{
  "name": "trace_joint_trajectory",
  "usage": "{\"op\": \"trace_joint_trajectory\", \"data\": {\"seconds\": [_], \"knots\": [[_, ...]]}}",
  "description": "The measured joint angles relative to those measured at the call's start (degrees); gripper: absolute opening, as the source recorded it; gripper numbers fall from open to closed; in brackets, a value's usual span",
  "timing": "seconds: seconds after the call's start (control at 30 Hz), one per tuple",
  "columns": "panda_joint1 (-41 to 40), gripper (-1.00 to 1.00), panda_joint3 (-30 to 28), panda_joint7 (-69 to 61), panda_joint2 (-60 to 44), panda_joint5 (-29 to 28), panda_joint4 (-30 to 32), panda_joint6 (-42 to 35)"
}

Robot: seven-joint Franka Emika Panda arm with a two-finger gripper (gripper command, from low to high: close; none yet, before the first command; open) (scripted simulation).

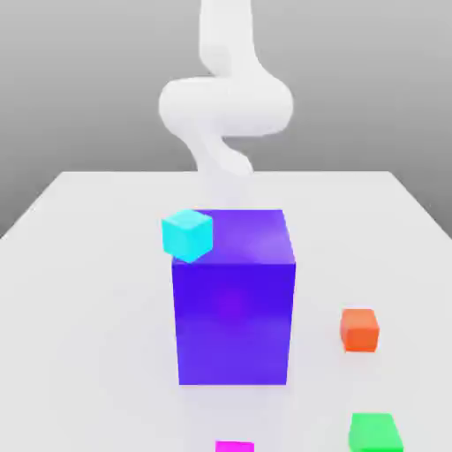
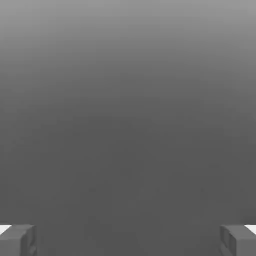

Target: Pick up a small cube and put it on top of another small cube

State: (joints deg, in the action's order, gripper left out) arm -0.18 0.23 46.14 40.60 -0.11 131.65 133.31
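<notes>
From the hand view I see my gripper point(image 2: 128, 240) with the jaws released, spread wide with nothing between them. On the white tabletop point(image 1: 79, 291) the small magenta cube point(image 1: 234, 447) lies at the near edge of the exterior view, in front of the big blue cube point(image 1: 233, 300). The small green cube point(image 1: 375, 433) sits toward the exterior view's right, near the orange cube point(image 1: 360, 329). A cyan cube point(image 1: 187, 234) is on the blue cube's upper corner.

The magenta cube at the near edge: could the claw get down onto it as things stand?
Probably yes. The magenta cube lies uncovered, apart from the green cube and the big blue cube; the claw is open and empty.
</notes>
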Motion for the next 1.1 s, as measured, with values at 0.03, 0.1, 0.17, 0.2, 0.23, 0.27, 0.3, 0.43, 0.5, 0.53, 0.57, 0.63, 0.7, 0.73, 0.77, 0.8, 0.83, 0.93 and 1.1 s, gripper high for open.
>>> {"op": "trace_joint_trajectory", "data": {"seconds": [0.03,0.1,0.17,0.2,0.23,0.27,0.3,0.43,0.5,0.53,0.57,0.63,0.7,0.73,0.77,0.8,0.83,0.93,1.1], "knots": [[-0.03,0.00,0.07,0.15,-2.26,-0.06,-0.06,0.66],[-0.16,0.00,0.25,0.42,-6.55,-0.18,-0.17,1.91],[-0.27,0.00,0.41,0.69,-10.74,-0.31,-0.27,3.14],[-0.31,0.00,0.49,0.82,-12.82,-0.37,-0.32,3.75],[-0.35,0.00,0.55,0.97,-14.90,-0.44,-0.38,4.36],[-0.38,0.00,0.62,1.11,-16.98,-0.51,-0.43,4.96],[-0.43,0.00,0.69,1.24,-19.05,-0.58,-0.48,5.57],[-0.52,0.00,0.90,1.78,-27.36,-0.84,-0.70,7.98],[-0.54,0.00,0.97,2.08,-31.52,-1.02,-0.81,9.19],[-0.54,0.00,1.00,2.21,-33.59,-1.06,-0.86,9.81],[-0.53,0.00,1.02,2.34,-35.67,-1.10,-0.91,10.42],[-0.51,0.00,1.05,2.58,-39.82,-1.21,-1.02,11.62],[-0.45,0.00,1.05,2.80,-43.98,-1.23,-1.12,12.85],[-0.42,0.00,1.05,2.89,-46.05,-1.24,-1.17,13.46],[-0.39,0.00,1.05,2.98,-48.13,-1.24,-1.22,14.07],[-0.38,0.00,1.07,3.07,-50.20,-1.23,-1.27,14.68],[-0.36,0.00,1.08,3.14,-52.28,-1.20,-1.32,15.29],[-0.29,0.00,1.12,3.32,-58.50,-1.07,-1.48,17.12],[-0.19,0.00,1.01,3.68,-68.89,-1.37,-3.10,23.58]]}}
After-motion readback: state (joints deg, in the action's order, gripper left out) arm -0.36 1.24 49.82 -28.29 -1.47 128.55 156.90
